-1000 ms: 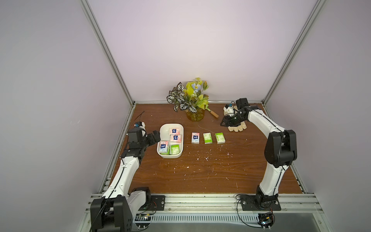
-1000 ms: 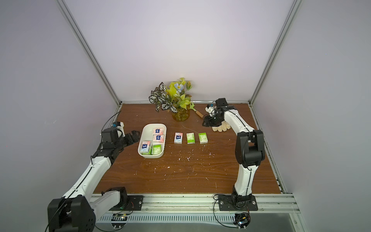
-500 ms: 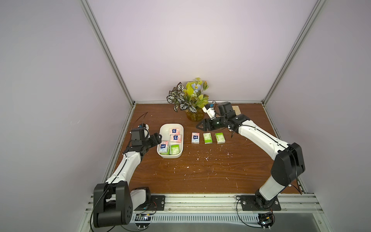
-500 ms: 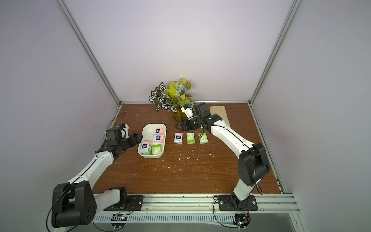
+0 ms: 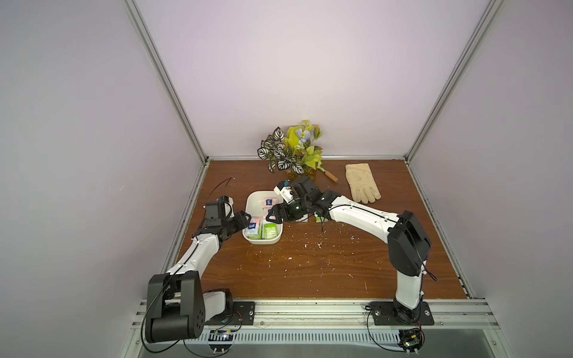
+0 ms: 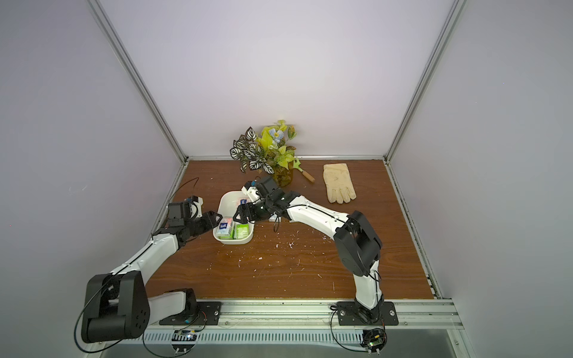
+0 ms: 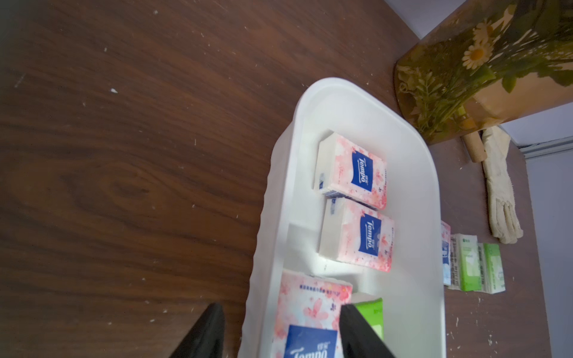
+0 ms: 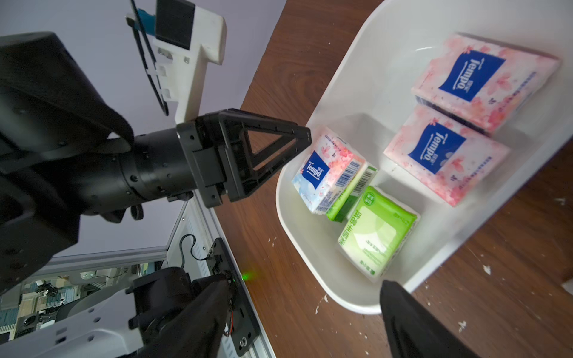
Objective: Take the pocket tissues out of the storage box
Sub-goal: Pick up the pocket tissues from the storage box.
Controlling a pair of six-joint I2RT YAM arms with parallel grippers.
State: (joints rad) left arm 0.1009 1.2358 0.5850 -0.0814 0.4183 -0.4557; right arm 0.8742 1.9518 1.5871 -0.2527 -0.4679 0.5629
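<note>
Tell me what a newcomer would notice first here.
Both arms reach to the white storage box on the left arm's side of the table. The left gripper straddles its rim and the right gripper is open beside it. Inside lie bright pink and green pocket tissues. At the back wall stands a leafy plant, with a cream glove flat beside it.

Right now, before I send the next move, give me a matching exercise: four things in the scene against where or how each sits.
Things: 1 cream glove; 2 plant pot; 3 storage box; 4 right pincer.
States: A holding five tissue packets; B open, poised over the box; C flat on the table, back right; D upright at the back, beyond the box.
Pairs: 1-C, 2-D, 3-A, 4-B.
</note>
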